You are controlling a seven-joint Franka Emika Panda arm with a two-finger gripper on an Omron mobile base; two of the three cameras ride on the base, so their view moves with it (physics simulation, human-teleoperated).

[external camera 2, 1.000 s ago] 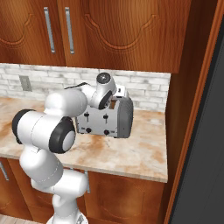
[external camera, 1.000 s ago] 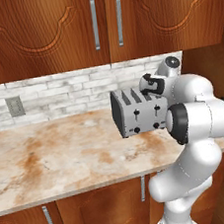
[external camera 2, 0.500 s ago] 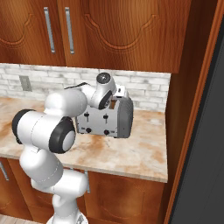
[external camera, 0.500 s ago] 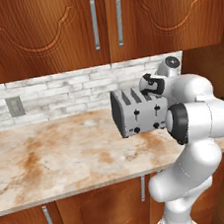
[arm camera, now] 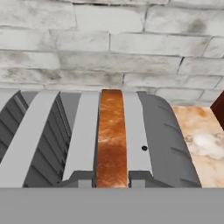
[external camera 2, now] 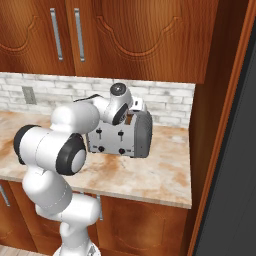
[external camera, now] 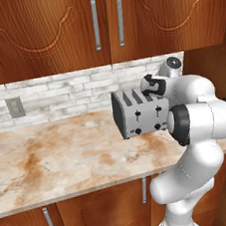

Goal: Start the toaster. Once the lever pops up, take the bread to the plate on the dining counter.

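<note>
One long marbled beige countertop [external camera: 66, 161] runs under wooden wall cabinets [external camera: 64, 25] and a pale brick backsplash [arm camera: 109, 43], with the silver-grey toaster [external camera: 137, 113] standing on it near the right end. Above the toaster's rightmost slot sits the gripper [external camera 2: 131, 111], jaws closed on the brown crust of the bread [arm camera: 112, 135], which stands upright in that slot.

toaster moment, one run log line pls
gripper: shut on bread | bread: in rightmost slot of toaster | place: counter by brick wall
</note>
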